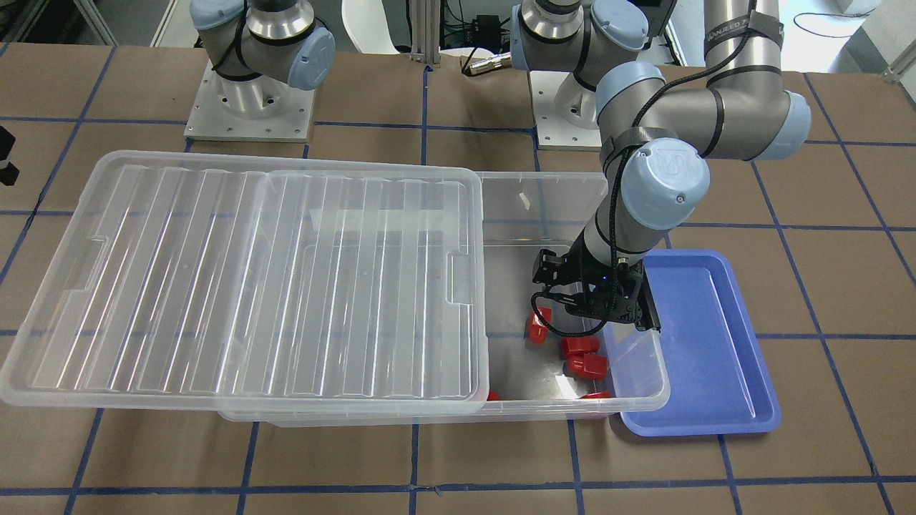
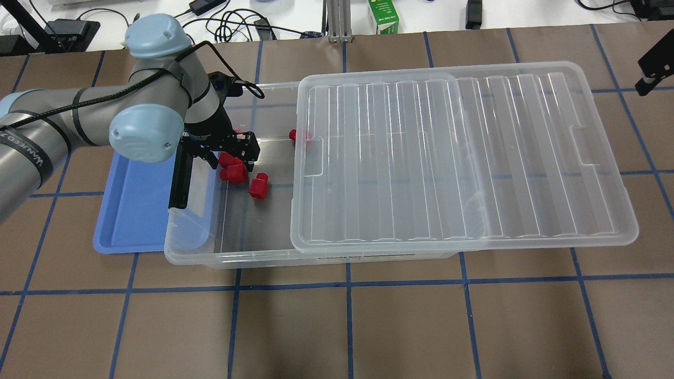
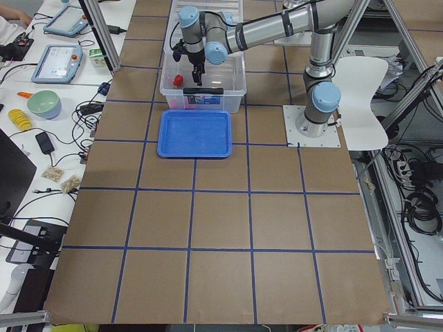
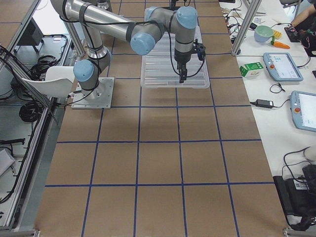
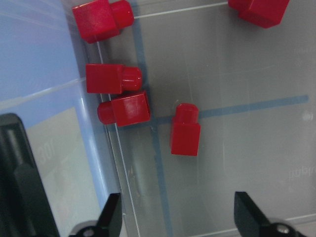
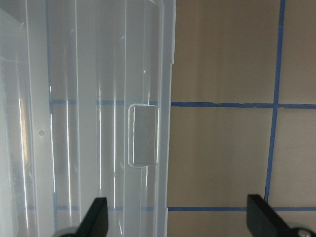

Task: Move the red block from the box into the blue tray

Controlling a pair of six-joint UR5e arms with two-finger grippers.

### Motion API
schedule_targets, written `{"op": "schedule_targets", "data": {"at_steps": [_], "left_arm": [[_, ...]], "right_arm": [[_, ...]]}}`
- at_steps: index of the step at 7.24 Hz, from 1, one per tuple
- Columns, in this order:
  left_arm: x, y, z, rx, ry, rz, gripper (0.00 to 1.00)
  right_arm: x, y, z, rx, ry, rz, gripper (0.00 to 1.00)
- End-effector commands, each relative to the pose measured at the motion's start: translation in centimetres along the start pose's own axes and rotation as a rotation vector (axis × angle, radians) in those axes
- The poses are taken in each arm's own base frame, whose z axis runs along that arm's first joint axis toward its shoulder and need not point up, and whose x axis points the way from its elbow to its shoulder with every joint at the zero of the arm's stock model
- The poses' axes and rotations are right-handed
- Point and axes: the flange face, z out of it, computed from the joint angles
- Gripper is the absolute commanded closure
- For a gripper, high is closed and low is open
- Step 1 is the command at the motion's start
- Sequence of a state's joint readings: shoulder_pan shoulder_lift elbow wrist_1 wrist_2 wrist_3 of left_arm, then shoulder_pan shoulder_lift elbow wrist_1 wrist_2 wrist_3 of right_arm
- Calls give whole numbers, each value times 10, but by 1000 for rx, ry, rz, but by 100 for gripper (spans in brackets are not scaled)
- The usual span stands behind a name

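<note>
Left wrist-mounted view: left gripper (image 5: 178, 219) spread wide inside the box (image 5: 247, 74).
Red block (image 5: 185, 129) lies at twelve o'clock from the fingertips (untouched); blue tray (image 5: 29, 39) at nine o'clock; right gripper (image 6: 177, 217) likewise spread.

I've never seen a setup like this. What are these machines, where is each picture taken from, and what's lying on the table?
Two robot arms stand at a table. Six cameras show one moment: two look down from above, two from the table's ends, one rides on each wrist. A clear box has its lid slid partly aside; several red blocks lie inside. A blue tray sits beside it, with no block in it. The left gripper, open and holding nothing, hangs over the blocks. The right gripper, also open, hangs over the lid's edge.
</note>
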State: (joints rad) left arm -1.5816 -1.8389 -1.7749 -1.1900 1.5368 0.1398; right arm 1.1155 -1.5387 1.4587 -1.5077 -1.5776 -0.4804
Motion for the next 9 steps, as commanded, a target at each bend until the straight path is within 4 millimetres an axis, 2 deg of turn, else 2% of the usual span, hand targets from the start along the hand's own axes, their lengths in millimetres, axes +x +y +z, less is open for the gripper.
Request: {"op": "schedule_targets", "data": {"at_steps": [1, 3, 4, 5, 6, 9], "left_arm": [[0, 2, 36, 3, 13, 4, 20], [1, -3, 54, -20, 24, 6, 20], [1, -6, 61, -25, 26, 6, 20], [3, -6, 65, -31, 25, 10, 20], [7, -6, 66, -33, 25, 16, 20], [5, -15, 80, -23, 23, 12, 21]], "right_arm": [[-47, -6, -5, 1, -4, 34, 0], [-141, -14, -3, 5, 2, 80, 0], [-182, -13, -1, 7, -6, 161, 0], [-208, -20, 4, 33, 0, 174, 0], [-218, -26, 8, 47, 7, 158, 0], [-219, -27, 13, 38, 3, 148, 0]]}}
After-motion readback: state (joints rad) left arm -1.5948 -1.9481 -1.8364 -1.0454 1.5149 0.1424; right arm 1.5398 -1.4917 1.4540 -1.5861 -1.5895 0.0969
